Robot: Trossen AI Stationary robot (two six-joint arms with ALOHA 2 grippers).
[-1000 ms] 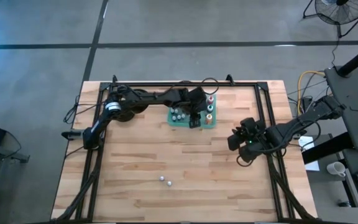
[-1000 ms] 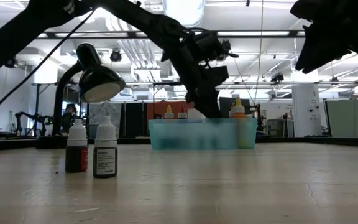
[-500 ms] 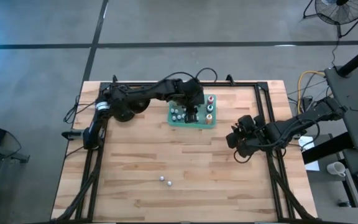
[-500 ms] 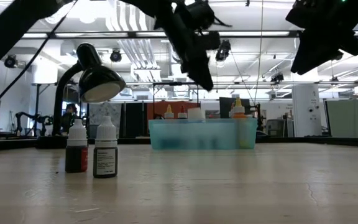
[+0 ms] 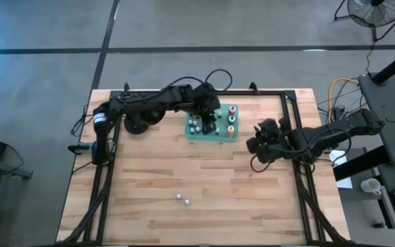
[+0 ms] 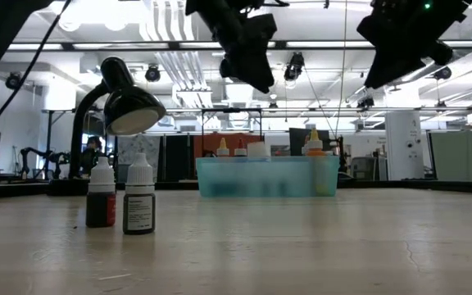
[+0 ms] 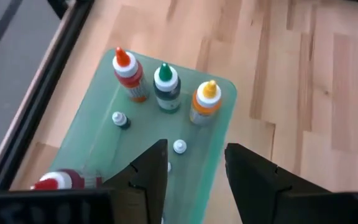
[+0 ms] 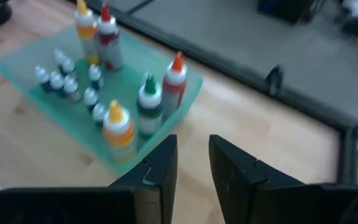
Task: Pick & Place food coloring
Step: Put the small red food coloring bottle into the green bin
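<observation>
The food coloring stands in a flat translucent green tray (image 5: 212,134) near the table's far edge. In the left wrist view I see an orange-capped bottle (image 7: 127,76), a green-capped one (image 7: 166,88), a yellow-capped one (image 7: 204,103) and tiny whitish-topped ones (image 7: 179,147). Two more small bottles (image 6: 138,199) stand upright on the wood near the table's near edge (image 5: 183,200). My left gripper (image 7: 194,169) hovers open above the tray (image 5: 207,122), holding nothing. My right gripper (image 8: 192,163) hangs in the air to the tray's right (image 5: 258,147), its fingers a little apart and empty.
A black desk lamp (image 6: 126,105) stands at the table's far left, its base (image 5: 137,124) left of the tray. A black frame rail (image 5: 291,116) runs along the table's right side. Bare wood lies between the tray and the two loose bottles.
My left gripper has risen from tray level to well above the tray and drawn back slightly toward the table's left. My right gripper has moved a little toward the tray, leftward and toward the far edge. The bottles and tray have stayed in place.
</observation>
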